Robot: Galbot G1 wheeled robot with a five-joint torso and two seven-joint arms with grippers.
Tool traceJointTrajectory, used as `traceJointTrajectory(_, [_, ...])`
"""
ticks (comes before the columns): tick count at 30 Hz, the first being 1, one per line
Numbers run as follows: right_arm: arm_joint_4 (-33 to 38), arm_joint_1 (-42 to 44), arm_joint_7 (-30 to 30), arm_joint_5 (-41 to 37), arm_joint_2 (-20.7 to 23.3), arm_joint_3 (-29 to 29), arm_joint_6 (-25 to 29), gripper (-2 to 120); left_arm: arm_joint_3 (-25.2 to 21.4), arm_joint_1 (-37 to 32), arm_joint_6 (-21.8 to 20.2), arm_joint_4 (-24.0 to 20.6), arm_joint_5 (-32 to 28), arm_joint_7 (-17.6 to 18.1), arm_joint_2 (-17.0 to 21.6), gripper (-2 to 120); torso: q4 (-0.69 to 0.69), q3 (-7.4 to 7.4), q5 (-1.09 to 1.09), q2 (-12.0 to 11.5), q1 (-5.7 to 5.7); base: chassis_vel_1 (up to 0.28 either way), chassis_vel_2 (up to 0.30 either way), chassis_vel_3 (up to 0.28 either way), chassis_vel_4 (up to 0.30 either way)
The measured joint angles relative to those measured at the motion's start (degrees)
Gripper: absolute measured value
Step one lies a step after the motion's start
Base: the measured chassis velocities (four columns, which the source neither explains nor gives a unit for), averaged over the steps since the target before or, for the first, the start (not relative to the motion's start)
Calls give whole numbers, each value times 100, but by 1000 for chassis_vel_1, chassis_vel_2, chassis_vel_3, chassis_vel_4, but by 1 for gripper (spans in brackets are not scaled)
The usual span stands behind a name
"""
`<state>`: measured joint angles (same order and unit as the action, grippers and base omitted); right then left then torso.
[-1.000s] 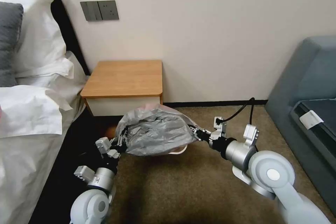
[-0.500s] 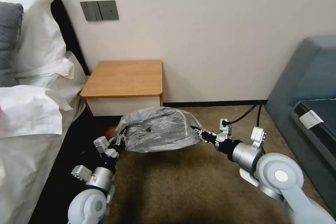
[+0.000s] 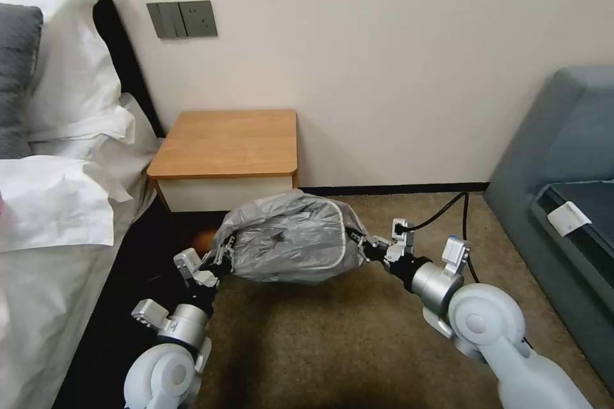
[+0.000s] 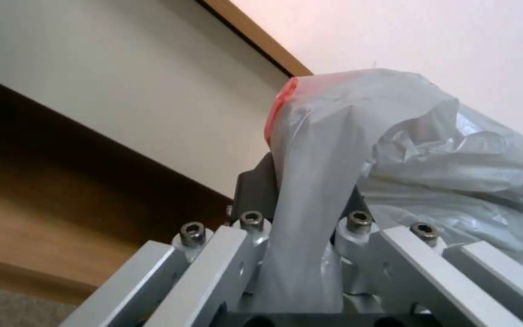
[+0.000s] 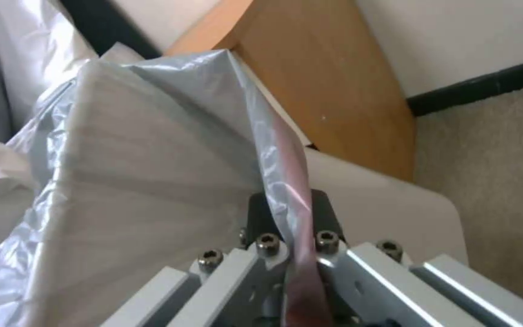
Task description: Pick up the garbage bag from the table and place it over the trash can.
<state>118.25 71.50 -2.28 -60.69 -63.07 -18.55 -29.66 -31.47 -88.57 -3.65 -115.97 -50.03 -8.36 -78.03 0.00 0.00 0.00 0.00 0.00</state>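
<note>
Grey, crinkled translucent film, the garbage bag (image 3: 291,246) hangs stretched low before the table (image 3: 227,140). Left gripper (image 3: 220,255) and right gripper (image 3: 359,244) each pinch an opposite pink-tinged edge, jaws pressed together on it

- garbage bag (image 3: 288,239) — shiny translucent grey, crinkly all over, with a pinkish-red strip along the edge that shows up well in both wrist views
- table (image 3: 230,140) has an orange-brown wood top and a white drawer front
- trash can (image 5: 382,204): just a cream patch peeking out past the bag
- left gripper (image 3: 220,255) and right gripper (image 3: 359,244) — silver metal, dark jaws, pale grey-white arm shells
- carpet (image 3: 332,339) is a brownish-olive, speckled
- wall (image 3: 384,45) is off-white with a black skirting line
- bedsheets (image 3: 57,204) are plain white
- sofa (image 3: 563,140) is a muted blue-grey
</note>
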Motion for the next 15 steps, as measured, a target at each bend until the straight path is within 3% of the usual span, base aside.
traceJointTrajectory(15, [-418,-306,170,228,-40,60,-38,1,8,-62,-102,-54,-37,-140,-36,8,0,0,0,0,0,0,0,0,0])
